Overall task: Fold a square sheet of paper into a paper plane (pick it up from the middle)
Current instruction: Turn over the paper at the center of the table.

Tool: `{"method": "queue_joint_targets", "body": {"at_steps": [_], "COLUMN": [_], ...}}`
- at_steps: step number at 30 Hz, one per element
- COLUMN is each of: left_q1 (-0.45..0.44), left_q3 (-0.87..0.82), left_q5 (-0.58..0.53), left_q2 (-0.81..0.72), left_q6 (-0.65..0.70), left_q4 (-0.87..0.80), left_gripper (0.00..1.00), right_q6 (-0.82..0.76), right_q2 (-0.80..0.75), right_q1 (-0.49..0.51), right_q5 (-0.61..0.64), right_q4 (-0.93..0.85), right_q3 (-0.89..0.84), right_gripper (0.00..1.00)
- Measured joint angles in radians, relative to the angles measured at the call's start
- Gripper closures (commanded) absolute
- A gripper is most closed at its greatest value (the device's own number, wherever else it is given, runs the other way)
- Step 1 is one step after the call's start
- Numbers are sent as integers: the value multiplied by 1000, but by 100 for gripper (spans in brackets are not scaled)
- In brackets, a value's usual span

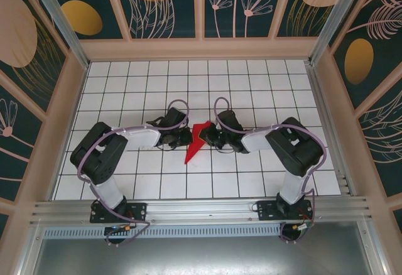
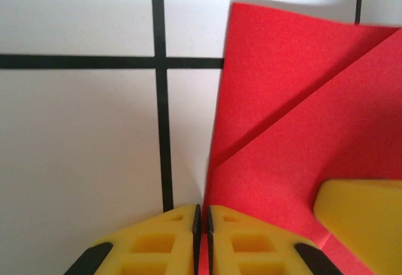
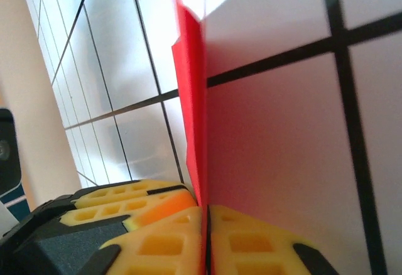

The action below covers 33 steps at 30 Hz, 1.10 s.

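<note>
Paper plane point(image 1: 195, 140), half folded, at mid-table point(image 1: 251, 86) between both arms. Left tool point(image 2: 201, 225) pinched tight on its lower edge; right tool point(image 3: 206, 221) clamped on the opposite edge. Best: grips level, edges aligned squarely, crease pressed slowly.

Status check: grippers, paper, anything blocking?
Left gripper shut on folded red paper. Right gripper shut on it from the opposite side. Paper at middle of table, tip toward near edge. No obstruction seen.

Left gripper point(image 2: 202, 215) jaws pinched closed on paper plane point(image 2: 295, 118) edge. Diagonal fold layers visible. Another yellow pad point(image 2: 361, 218) overlaps the red sheet. White gridded table point(image 2: 75, 137) beneath.
</note>
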Motion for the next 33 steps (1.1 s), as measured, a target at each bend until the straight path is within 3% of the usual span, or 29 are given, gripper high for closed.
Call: {"method": "queue_joint_targets", "body": {"at_steps": [7,16,28,33], "left_q1": [0,0,1,1], "left_q3": [-39,-137,-242,-260], "left_q5": [-43,-192,-278,-288], "left_q2": [-150,-428,-688,-791], "left_q6": [-27,-59,-71,-71], "left_q4": [-40,-51,-130,-178], "left_gripper": [81,75,68,63], "right_q6": [-149,-378,-399,-403], "right_q2": [-70,-233,-506,-539], "right_q1": [0,4,43,43], "right_q5": [56,262,404,425], "right_q4": [-212,-616,-807,-854], "right_q3": [82,303,200,182], "right_gripper": [95,94,93,93]}}
